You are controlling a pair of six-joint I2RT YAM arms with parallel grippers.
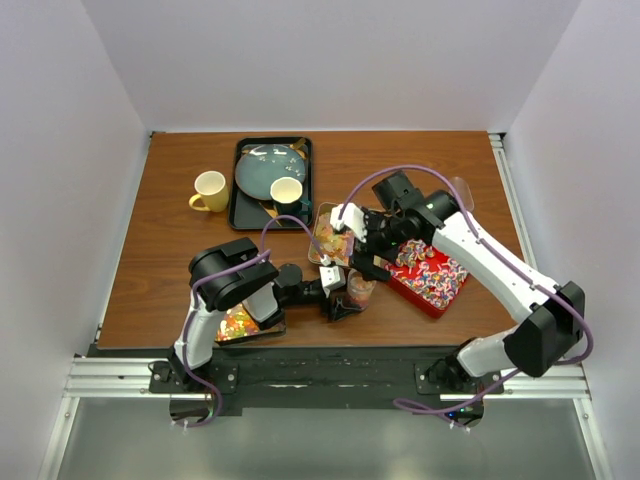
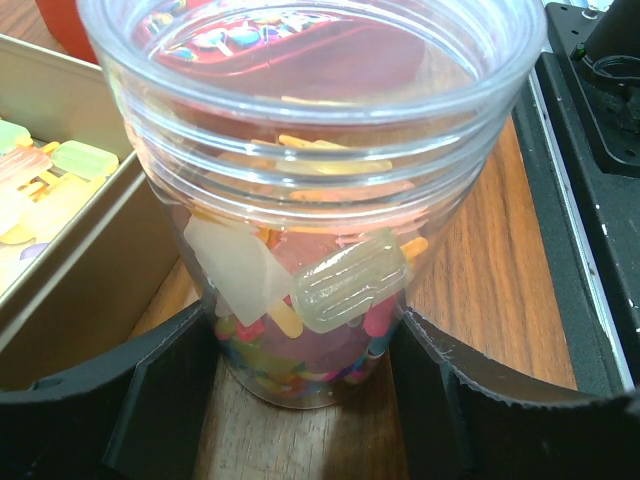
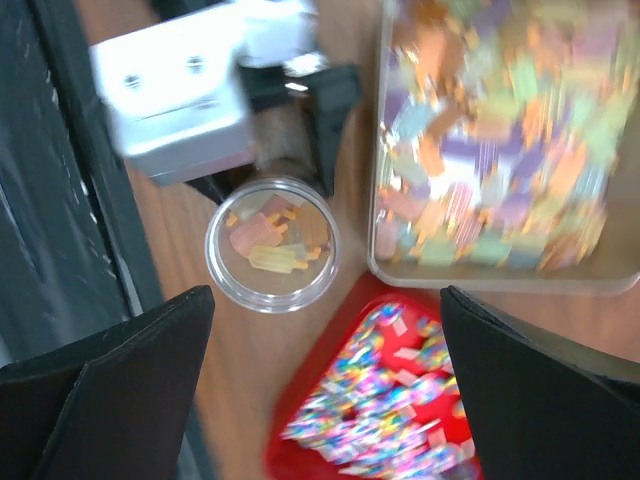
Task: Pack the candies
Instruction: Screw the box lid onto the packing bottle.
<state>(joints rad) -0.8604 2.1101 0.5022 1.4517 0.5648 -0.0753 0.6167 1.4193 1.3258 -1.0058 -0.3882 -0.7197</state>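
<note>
A clear plastic jar (image 2: 310, 150) stands upright on the table, part filled with candies (image 2: 350, 280): pastel ice-lolly shapes over small multicoloured bits. My left gripper (image 2: 310, 400) is shut on the jar near its base, one finger against each side. From above, the jar (image 3: 272, 243) has no lid on it. My right gripper (image 3: 325, 400) hangs open and empty over the table between the jar and a red tray (image 3: 300, 440) of striped wrapped candies (image 3: 390, 400). A metal tin (image 3: 385, 262) of pastel candies (image 3: 500, 150) lies beside it. Overhead, the jar (image 1: 358, 290) sits between both grippers.
A small tray of orange and yellow candies (image 1: 238, 324) lies by the left arm's base. At the back stand a yellow mug (image 1: 210, 190) and a dark tray (image 1: 240, 215) holding a blue plate (image 1: 268, 168) and a cup (image 1: 287, 193).
</note>
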